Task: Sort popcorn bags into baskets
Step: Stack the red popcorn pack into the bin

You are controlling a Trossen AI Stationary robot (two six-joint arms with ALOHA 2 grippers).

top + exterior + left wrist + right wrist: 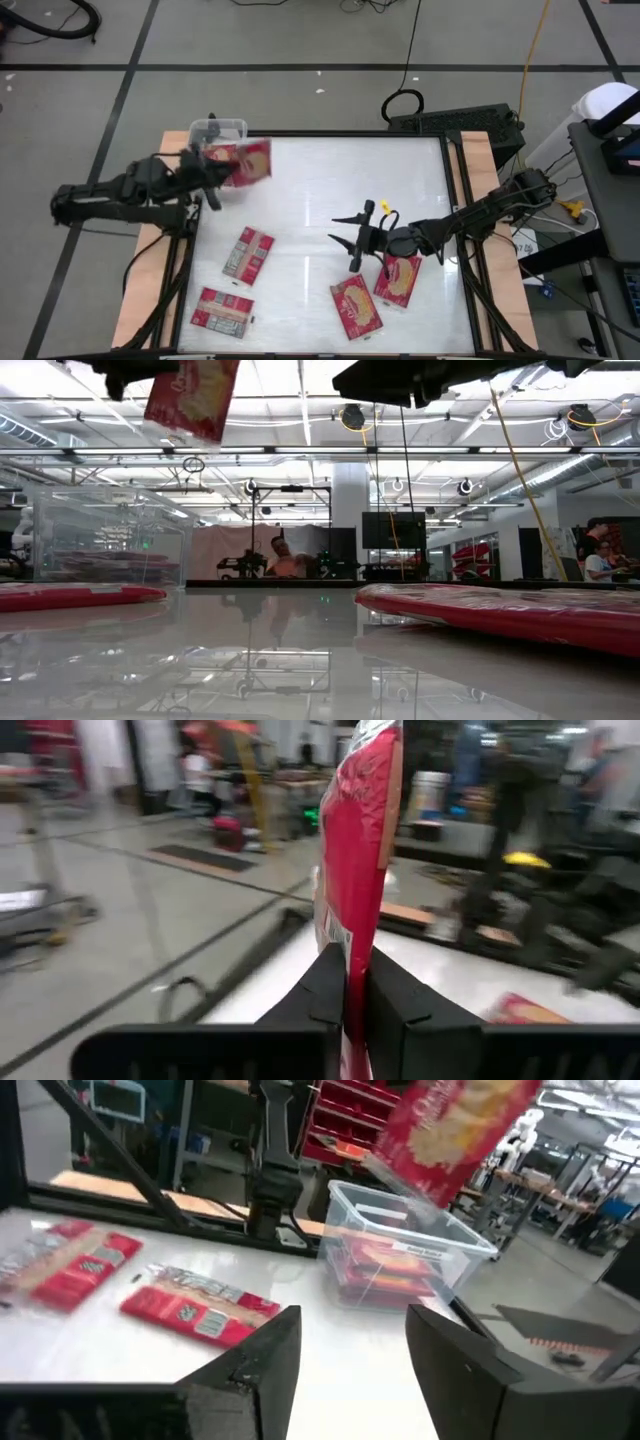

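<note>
My left gripper [226, 172] is shut on a red popcorn bag [250, 160], which hangs in the air just to the near right of the clear plastic basket [218, 130] at the table's far left corner. The basket [405, 1250] has red bags inside it. My right gripper [346, 240] hovers open over the middle of the table with nothing between its fingers [260, 1365]. Two bags [248, 255] [222, 310] lie flat at the near left. Two more [355, 305] [398, 278] lie at the near right, beside the right gripper. My left gripper pinches the bag's left edge [352, 955] between its two fingers. The fingers lie level and come from the table's left. The bag [195, 395] sticks out beyond the fingertips, tilted, and is lifted clear of the table and the basket.
A black frame runs round the glossy white table [320, 190], with wooden strips at both sides. Bare table lies between the basket and the right gripper. People and shelving show in the room beyond.
</note>
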